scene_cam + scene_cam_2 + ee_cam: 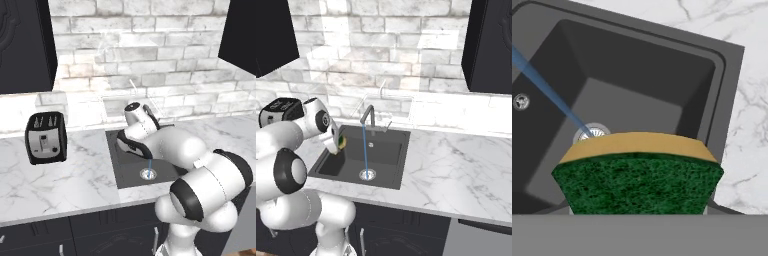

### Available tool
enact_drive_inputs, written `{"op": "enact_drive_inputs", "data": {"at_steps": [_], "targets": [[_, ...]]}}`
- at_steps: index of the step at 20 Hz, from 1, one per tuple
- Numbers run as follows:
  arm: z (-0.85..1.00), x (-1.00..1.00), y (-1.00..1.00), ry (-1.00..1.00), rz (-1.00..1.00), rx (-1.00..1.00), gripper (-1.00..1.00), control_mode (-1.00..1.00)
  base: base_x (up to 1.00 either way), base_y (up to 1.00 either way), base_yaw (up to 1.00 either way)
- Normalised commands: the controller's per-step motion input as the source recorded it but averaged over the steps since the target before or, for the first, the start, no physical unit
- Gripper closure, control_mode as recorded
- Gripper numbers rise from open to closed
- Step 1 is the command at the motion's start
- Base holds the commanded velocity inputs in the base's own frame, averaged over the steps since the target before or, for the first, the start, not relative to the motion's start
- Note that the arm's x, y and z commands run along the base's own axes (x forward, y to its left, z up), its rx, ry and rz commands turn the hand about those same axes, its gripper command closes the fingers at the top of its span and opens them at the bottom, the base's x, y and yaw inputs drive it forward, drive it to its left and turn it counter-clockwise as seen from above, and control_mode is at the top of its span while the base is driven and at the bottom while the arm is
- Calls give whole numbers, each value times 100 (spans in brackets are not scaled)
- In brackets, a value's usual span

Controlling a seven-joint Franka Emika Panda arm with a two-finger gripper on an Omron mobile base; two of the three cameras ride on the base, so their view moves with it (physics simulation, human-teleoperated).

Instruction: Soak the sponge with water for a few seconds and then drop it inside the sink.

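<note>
Fingers [336,143] clamped on sponge [637,175] above sink [662,75], beside water [364,150].

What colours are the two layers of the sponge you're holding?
The sponge has a dark green scouring layer on a yellow body, clearest in the hand view.

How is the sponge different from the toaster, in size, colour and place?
The sponge is small; the toaster is much bigger. The sponge is yellow with a dark green top, while the toaster is black and silver. The sponge is held above the sink in the shut gripper, but the toaster stands on the counter. Both are blocky.
</note>
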Motion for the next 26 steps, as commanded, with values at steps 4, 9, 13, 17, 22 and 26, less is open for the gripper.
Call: {"op": "enact_drive_inputs", "data": {"at_steps": [4,9,13,17,22,26], "targets": [[-2,24,-4,0,0,0,100,-100,0,0,0],[-12,30,-6,0,0,0,100,-100,0,0,0],[-9,14,-11,0,0,0,100,-100,0,0,0],[-6,1,-8,0,0,0,100,-100,0,0,0],[-11,8,-10,0,0,0,100,-100,0,0,0],[-13,1,-19,0,0,0,100,-100,0,0,0]]}}
